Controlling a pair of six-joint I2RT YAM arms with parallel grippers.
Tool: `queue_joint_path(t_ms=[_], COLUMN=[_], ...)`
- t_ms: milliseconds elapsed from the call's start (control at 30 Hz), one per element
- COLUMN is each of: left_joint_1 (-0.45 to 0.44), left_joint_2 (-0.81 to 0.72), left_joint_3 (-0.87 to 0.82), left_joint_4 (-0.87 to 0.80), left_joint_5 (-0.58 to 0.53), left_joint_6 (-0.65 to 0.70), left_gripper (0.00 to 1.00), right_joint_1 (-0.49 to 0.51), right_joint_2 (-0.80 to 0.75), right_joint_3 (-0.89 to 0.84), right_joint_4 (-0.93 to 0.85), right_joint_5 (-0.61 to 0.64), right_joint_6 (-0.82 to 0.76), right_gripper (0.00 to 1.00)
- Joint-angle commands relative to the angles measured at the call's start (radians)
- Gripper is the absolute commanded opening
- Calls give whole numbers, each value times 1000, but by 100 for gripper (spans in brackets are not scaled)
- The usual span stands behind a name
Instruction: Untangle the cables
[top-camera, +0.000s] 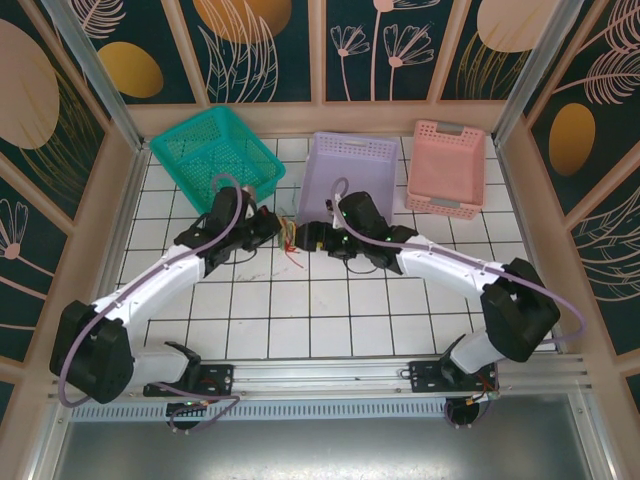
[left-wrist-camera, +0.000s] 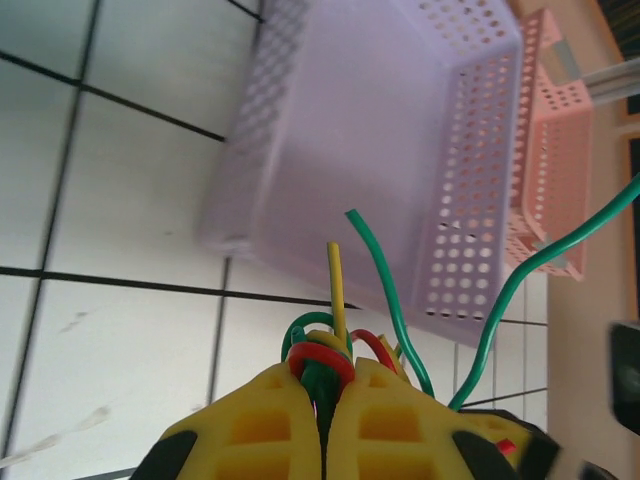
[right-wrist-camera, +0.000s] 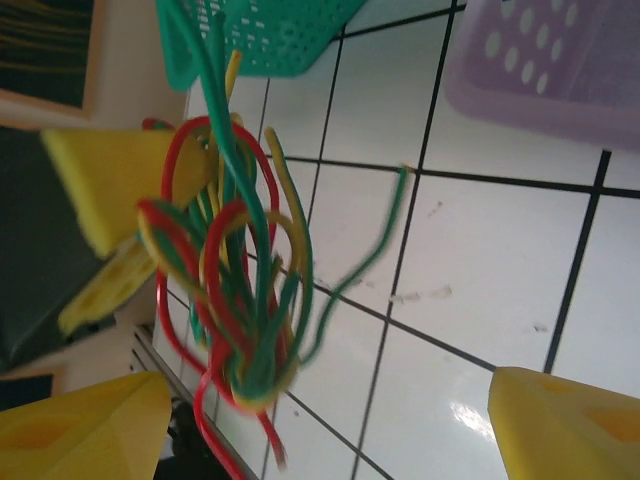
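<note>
The cables (top-camera: 291, 241) are a tangled bunch of red, green and yellow wires hanging above the tiles between the two grippers. My left gripper (top-camera: 270, 229) is shut on the bunch; in the left wrist view its yellow fingers (left-wrist-camera: 270, 420) pinch the cables (left-wrist-camera: 330, 355), with green and yellow ends sticking out beyond them. My right gripper (top-camera: 311, 238) sits just right of the bunch. In the right wrist view the right gripper (right-wrist-camera: 325, 385) is open with wide-set fingers (right-wrist-camera: 90, 430), and the cables (right-wrist-camera: 235, 290) dangle ahead of it, left of centre, untouched.
A teal basket (top-camera: 215, 150), a purple basket (top-camera: 345, 175) and a pink basket (top-camera: 447, 168) stand along the back of the white tiled table (top-camera: 300, 310). The purple basket (left-wrist-camera: 380, 130) lies close ahead of the left gripper. Side walls enclose the table.
</note>
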Motion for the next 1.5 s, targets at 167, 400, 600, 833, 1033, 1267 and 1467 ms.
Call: queue_joint_path(t_ms=[167,400,600,833,1033,1267,1467], left_joint_1=[-75,-82,-88,-95,-94,-94,-95], left_joint_2=[65,58,75,94,-2,-125,-116], left_joint_3=[62,94,118,169,166,-2,-51], left_joint_4=[10,40,54,65,53,271,350], left_joint_5=[-24,-11,3,17,-158,-305,-247], left_joint_6=[-70,-110,-129,-141,-229,-507,-662], left_gripper=[0,0,0,0,0,0,0], right_joint_1=[-71,-91,-91,-93,-163,-183,-141], right_joint_2=[-29,-44,-37,-30,-179,-394,-501], right_joint_3=[-53,-119,-103,-99,-211,-504,-555], right_joint_4=[139,170,137,157,91,247,278], right_joint_5=[-29,-56,-36,-30,21,92,245], right_joint_6=[248,299,292,332,571,1109,1282], right_gripper=[66,48,57,26,0,0,0])
